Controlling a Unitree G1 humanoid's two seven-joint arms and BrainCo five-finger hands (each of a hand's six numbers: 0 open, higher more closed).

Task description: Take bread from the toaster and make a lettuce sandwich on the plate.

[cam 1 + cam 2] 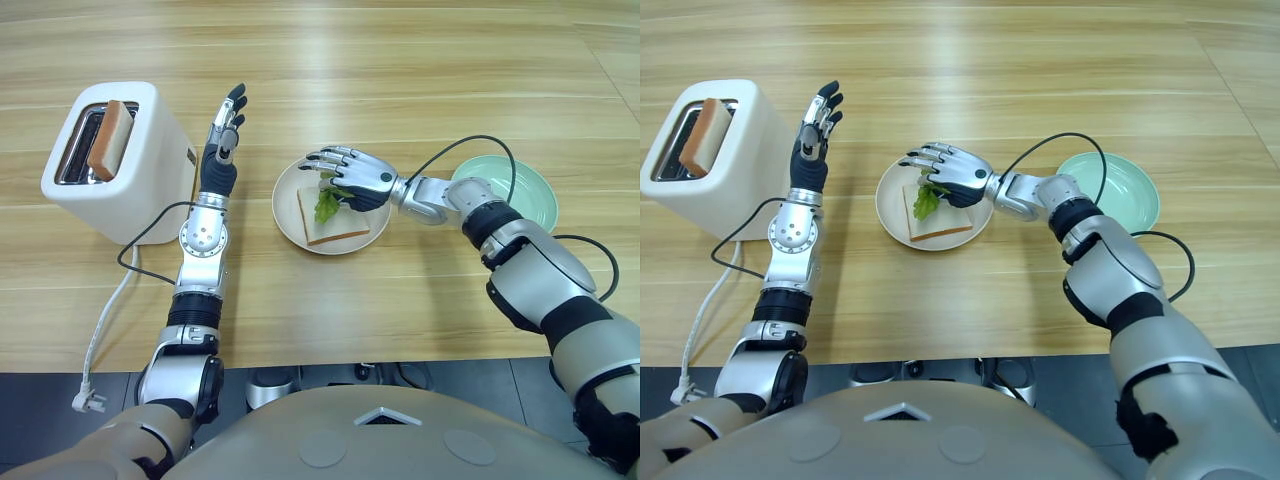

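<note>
Green lettuce (327, 206) is just above plated bread (340, 231) under the right hand (358, 176); I cannot tell its grip. The left hand (225, 135) is hovering wide open beside the toaster (150, 170), probably for its slice (110, 140).

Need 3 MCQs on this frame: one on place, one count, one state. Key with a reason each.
1. Where is the lettuce?
A) just above the bread slice on the plate
B) in the green bowl
C) on the bare table

2. How many slices stand in the toaster?
A) none
B) one
C) two

3. The left hand is:
A) open and empty
B) curled into a fist
C) shut on the cord

Key:
1 A: the lettuce is just above the bread slice, under the right hand.
2 B: one toast slice stands in a slot.
3 A: its fingers are straight, beside the toaster, holding nothing.
</note>
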